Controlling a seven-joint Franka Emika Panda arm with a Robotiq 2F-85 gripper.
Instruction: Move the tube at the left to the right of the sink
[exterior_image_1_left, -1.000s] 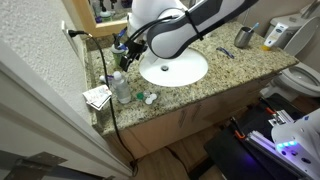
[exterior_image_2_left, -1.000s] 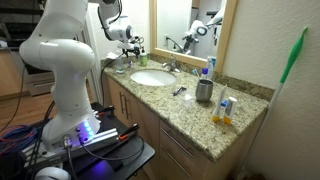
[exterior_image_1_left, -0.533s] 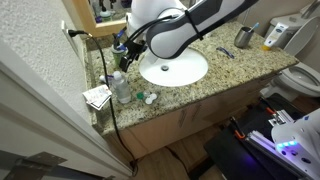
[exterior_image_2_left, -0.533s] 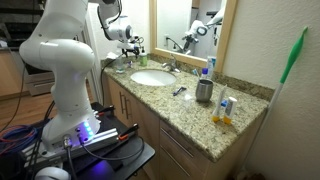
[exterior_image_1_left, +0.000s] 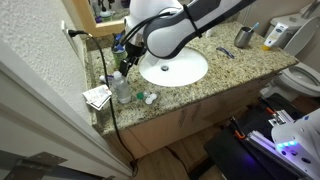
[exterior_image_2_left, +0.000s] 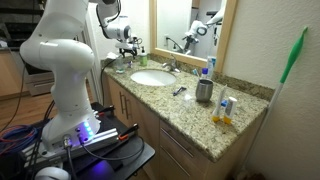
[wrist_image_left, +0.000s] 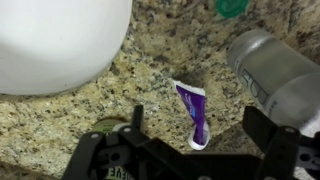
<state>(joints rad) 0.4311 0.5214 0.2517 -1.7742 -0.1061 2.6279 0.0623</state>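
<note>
Since you have barely moved it this past second, the pincer (wrist_image_left: 198, 120) hangs open above the purple-and-white tube (wrist_image_left: 192, 105) lying on the counter (wrist_image_left: 120, 85) beside the sink (wrist_image_left: 55, 40), so the grasp remains ahead.

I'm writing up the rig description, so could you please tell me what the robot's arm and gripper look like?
The arm is glossy white with rounded, bulbous segments and black sections towards the wrist, seen in both exterior views. Its base glows blue-violet. The gripper is black, with two slim black fingers.
</note>
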